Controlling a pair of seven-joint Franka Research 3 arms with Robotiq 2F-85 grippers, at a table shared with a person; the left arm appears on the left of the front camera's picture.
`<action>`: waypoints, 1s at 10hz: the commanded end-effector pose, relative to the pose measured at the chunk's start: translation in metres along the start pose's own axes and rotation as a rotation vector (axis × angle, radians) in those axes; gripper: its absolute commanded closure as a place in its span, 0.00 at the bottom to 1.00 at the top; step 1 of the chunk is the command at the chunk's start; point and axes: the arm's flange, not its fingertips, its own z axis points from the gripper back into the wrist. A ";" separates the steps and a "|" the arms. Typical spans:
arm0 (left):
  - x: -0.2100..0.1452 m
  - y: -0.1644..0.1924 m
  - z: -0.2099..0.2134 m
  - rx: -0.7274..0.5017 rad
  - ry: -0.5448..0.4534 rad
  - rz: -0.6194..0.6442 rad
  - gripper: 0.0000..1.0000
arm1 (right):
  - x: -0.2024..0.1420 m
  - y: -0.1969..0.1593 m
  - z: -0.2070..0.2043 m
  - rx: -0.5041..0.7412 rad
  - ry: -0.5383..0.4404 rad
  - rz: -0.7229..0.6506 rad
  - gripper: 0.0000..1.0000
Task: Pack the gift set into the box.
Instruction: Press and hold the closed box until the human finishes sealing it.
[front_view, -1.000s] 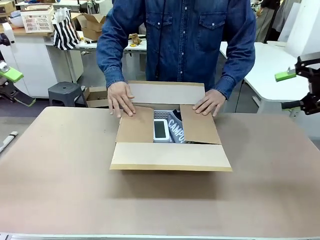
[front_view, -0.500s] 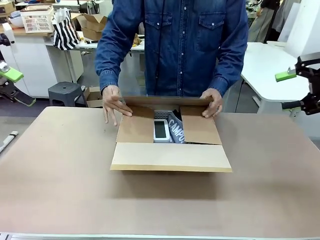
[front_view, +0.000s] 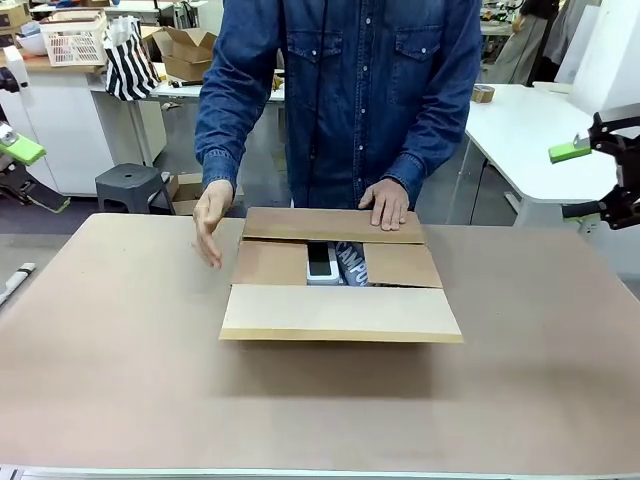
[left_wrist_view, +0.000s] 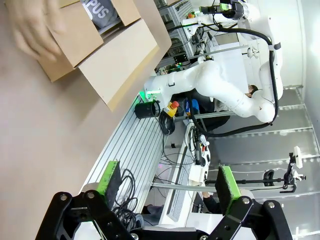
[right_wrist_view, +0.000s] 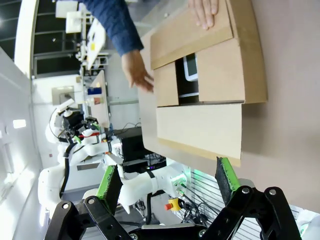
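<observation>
The box (front_view: 340, 312) stands mid-table with both side flaps folded in and the near flap sticking out flat toward me. The far flap lies down over them under a person's hand (front_view: 385, 205). Through the remaining gap I see the gift set: the white screened gadget (front_view: 320, 260) and the grey pouch (front_view: 351, 265); its basket, pens and cord are hidden. The person's other hand (front_view: 210, 222) hovers off the box's left side. My left gripper (left_wrist_view: 167, 182) and right gripper (right_wrist_view: 167, 182) hang open and empty, far out at the table's left and right sides, well away from the box (right_wrist_view: 220, 75).
The brown table (front_view: 120, 380) carries only the box. Beyond it stand a black stool (front_view: 133, 186), white benches, a smaller ragged carton (front_view: 187, 50), a white basket (front_view: 75, 40) and a striped bag (front_view: 130, 62). A white table (front_view: 540, 130) is at right.
The person has swung the far flap down onto the side flaps. One hand now presses it flat; the other has come off the box to its left. Neither arm has moved.
</observation>
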 end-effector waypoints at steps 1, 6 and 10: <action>0.000 -0.002 -0.002 -0.001 -0.014 0.004 0.00 | 0.002 0.002 -0.001 0.026 -0.001 0.020 0.00; 0.000 -0.002 -0.002 -0.001 -0.014 0.004 0.00 | 0.002 0.002 -0.001 0.026 -0.001 0.020 0.00; 0.000 -0.002 -0.002 -0.001 -0.014 0.004 0.00 | 0.002 0.002 -0.001 0.026 -0.001 0.020 0.00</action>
